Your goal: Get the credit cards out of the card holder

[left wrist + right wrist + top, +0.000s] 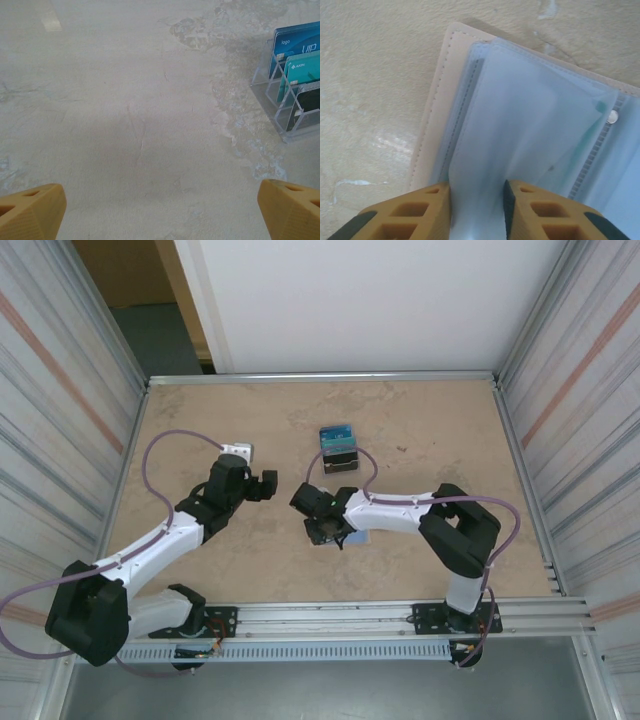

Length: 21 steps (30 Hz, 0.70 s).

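Beige, mottled tabletop (200, 420) lay between ribbed walls (60, 390). At left, the left gripper (268, 484) hovered with its fingers spread wide, holding nothing. Right of it, the right gripper (476, 212) pointed down at the card holder (432, 110) (a beige booklet of clear pockets), its fingers (430, 210) drawn in against both sides of one bowed sleeve (520, 130). A teal shape (587, 137) showed faintly inside. Behind them a clear rack (265, 85) held three upright credit cards (300, 47): blue, teal, dark.
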### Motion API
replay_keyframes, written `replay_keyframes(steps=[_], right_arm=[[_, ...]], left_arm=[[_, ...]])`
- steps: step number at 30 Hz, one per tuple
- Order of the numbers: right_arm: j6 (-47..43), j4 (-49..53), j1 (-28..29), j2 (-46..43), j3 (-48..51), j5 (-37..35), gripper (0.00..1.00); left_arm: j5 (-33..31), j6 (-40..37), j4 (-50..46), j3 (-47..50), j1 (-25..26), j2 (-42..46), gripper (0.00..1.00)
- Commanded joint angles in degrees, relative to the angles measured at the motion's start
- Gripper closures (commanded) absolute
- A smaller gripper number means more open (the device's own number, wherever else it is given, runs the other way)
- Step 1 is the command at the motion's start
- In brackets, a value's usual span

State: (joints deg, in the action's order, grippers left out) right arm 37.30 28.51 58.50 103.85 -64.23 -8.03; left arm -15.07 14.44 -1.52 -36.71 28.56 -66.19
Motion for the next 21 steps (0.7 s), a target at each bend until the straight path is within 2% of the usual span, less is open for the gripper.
replay_keyframes(steps=[1,5,21], right_arm=[[1.1,0.8,-1.2,-0.9,2.6,0.6,0.71],[1.2,-0.3,-1.8,-2.7,3.6,1.3,0.74],[2.7,2.3,-4.0,-10.3,6.7,-4.1,0.74]], left_arm=[[-0.1,0.3,-0.4,-1.5,-0.3,1.0,0.01],[0.4,0.3,-0.8,-1.9,-0.3,1.5,0.01],[1.5,-0.4,-1.3,-3.4,-0.3,3.3,0.01]])
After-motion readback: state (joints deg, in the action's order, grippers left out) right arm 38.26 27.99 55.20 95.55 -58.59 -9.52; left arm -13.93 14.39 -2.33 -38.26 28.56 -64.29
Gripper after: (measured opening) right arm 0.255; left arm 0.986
